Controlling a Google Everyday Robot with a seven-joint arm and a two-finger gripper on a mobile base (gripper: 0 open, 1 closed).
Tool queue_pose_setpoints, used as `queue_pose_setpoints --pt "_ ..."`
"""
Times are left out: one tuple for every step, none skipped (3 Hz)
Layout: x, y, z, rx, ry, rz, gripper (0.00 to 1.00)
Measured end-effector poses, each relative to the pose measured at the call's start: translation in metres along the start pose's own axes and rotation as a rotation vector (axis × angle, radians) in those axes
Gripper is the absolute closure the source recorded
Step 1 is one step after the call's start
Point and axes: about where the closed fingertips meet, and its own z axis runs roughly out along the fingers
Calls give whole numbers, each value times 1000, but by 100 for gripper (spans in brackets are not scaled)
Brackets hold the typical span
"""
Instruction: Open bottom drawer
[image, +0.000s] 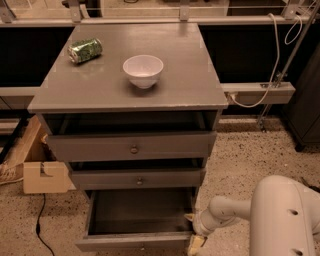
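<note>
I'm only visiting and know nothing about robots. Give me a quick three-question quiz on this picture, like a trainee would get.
1. Fill in: on the cabinet top rest a white bowl and a green ____.
2. True or false: the bottom drawer is shut.
3. Where is the gripper? A) above the bowl; B) low down, beside the bottom drawer's front corner; C) on the cabinet top.
Key: 1 can; 2 false, it stands pulled out; 3 B.
</note>
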Motion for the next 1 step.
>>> queue_pose_setpoints --pt "-1 -4 -34 57 -6 15 0"
